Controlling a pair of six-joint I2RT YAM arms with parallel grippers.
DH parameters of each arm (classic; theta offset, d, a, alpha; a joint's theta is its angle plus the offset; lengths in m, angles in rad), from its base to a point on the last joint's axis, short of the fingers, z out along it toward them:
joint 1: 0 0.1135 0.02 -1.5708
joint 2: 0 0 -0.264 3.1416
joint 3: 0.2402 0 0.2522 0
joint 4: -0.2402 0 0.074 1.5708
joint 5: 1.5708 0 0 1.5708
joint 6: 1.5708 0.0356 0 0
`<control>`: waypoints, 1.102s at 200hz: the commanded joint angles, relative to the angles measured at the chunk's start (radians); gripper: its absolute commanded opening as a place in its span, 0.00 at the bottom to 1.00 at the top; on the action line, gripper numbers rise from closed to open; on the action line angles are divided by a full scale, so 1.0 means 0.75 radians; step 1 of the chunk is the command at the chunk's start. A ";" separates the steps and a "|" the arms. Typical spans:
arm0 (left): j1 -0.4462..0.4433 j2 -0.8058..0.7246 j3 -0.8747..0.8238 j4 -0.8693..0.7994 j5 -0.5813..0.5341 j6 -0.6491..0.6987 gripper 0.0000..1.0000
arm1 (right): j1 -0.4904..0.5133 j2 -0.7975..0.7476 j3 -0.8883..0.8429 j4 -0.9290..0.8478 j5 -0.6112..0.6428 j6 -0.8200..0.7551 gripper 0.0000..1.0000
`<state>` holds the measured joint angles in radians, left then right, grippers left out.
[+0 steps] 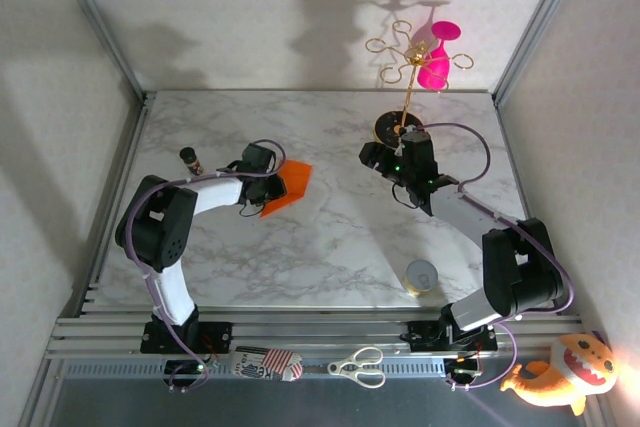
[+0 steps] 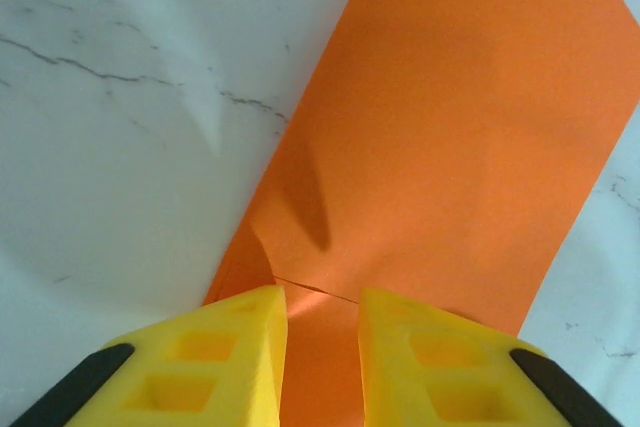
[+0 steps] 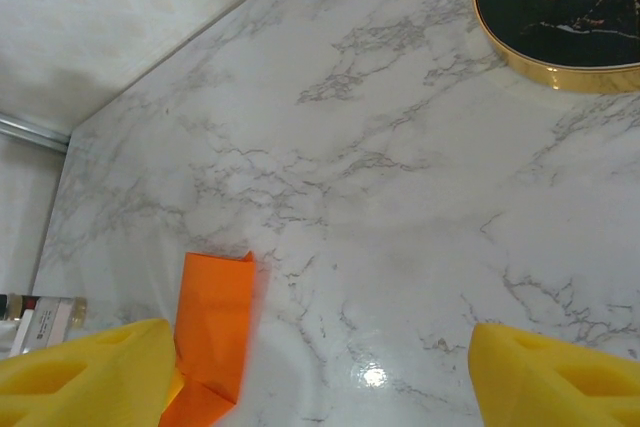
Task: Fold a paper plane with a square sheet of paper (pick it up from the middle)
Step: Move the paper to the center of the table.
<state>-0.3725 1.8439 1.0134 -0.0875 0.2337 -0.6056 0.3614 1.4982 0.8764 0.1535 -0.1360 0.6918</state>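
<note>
Square sheet of paper (image 1: 287,190): bright orange, plain, folded over into a narrow oblong. Layered edges and one cross crease show at one end. Lies well left of the black round stand base (image 1: 392,127), long axis slanting toward it.

paper (image 2: 450,147) partly behind left pincer (image 2: 322,299) — stand base (image 3: 560,7) cropped

I'm steering a rig in a robotics lab cell, not anyone's home: a marble-print counter (image 1: 330,247) boxed on 3 sides by plain white panels (image 1: 260,17) and aluminium posts (image 1: 100,22), the left arm (image 1: 160,232) and right arm (image 1: 515,272) bolted to a slotted metal rail (image 1: 320,330), with scissors (image 1: 358,367) and a plush toy (image 1: 565,375) lying loose along the front.
</note>
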 commanded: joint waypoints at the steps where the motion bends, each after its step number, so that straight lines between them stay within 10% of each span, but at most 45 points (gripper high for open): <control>1: -0.032 0.022 -0.040 0.032 0.104 0.066 0.24 | -0.006 0.016 -0.024 0.041 -0.037 0.034 0.78; 78: -0.218 0.037 -0.001 0.049 0.165 0.153 0.22 | 0.006 0.043 -0.083 0.098 -0.133 0.153 0.76; 220: -0.215 -0.090 -0.024 0.089 0.168 -0.022 0.26 | 0.287 0.288 -0.099 0.055 -0.197 0.604 0.48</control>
<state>-0.5369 1.8519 0.9871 0.0025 0.3470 -0.5884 0.5617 1.6890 0.7704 0.1970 -0.2684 1.1133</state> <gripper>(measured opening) 0.234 0.490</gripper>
